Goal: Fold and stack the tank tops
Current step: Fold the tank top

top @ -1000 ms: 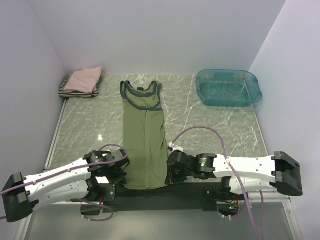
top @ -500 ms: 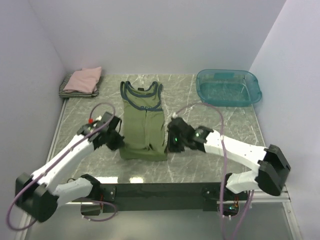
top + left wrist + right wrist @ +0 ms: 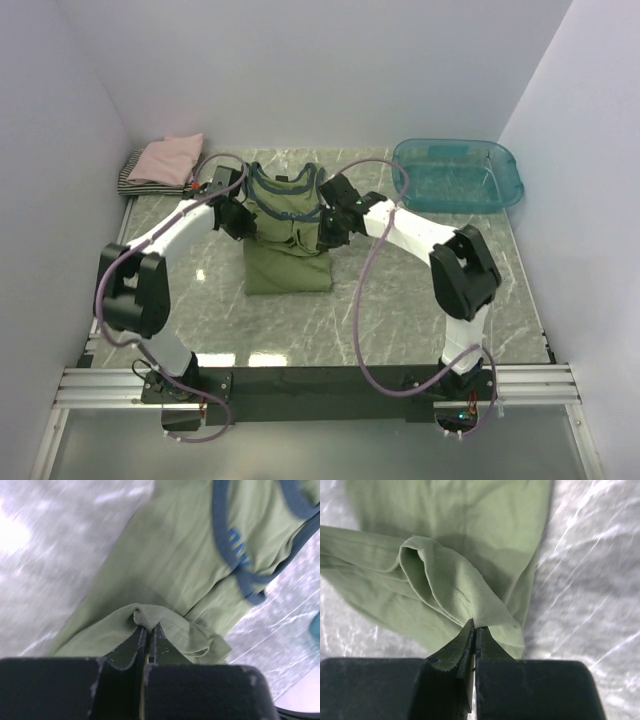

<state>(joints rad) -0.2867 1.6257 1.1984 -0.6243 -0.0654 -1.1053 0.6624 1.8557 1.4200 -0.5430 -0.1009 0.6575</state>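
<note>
Stretched far up the top view from both sides, with left gripper (image 3: 148, 629) and right gripper (image 3: 474, 626) each pinched tight on a lifted hem corner of the olive top (image 3: 287, 265), doubled at upper centre, long axis up-down, neckline toward the top edge.

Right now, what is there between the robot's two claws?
The olive-green tank top. The top view shows it spanning the gap between the left gripper and the right gripper, each pinching a fold of its cloth.

A see-through teal tub (image 3: 458, 175) is sitting on the grey marbled worktop (image 3: 400, 290), well to the right of the right end effector (image 3: 328, 228).
</note>
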